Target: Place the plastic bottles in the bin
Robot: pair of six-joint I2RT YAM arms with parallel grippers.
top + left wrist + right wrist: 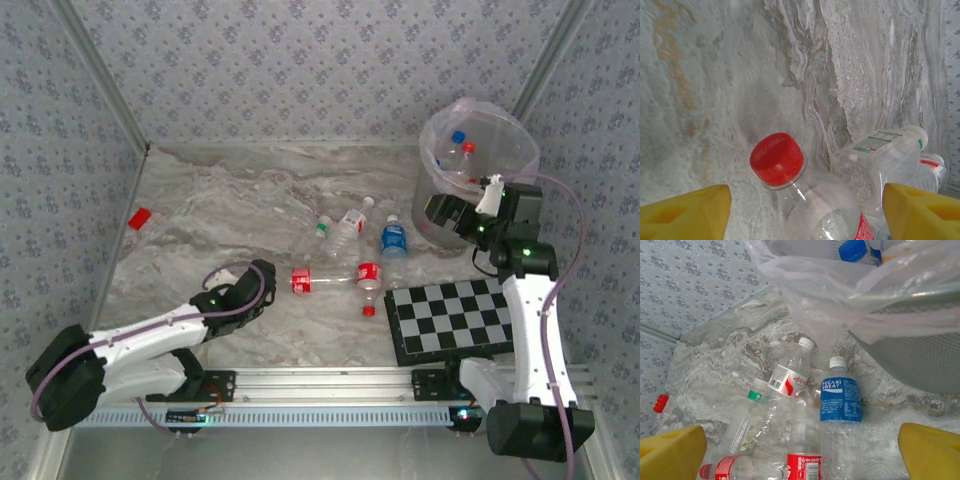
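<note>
Five bottles (pixel 394 240) lie mid-table, bin (pixel 432 205) at two o'clock; left gripper (pixel 806 196) and right gripper (pixel 802 432) both released, holding nothing

Bottles (pixel 345 235) left of bin (pixel 432 200)

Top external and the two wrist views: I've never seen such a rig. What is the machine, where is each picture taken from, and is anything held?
Two robot arms are bolted at the near edge of the table. The top view looks down from behind them; each wrist view looks past that arm's yellow fingers. Five plastic bottles lie on the table, with a checkerboard and a red block. The bin already holds bottles. The left gripper is open, a red-capped bottle between its fingers, not gripped. The right gripper is open near the bin, holding nothing.
</note>
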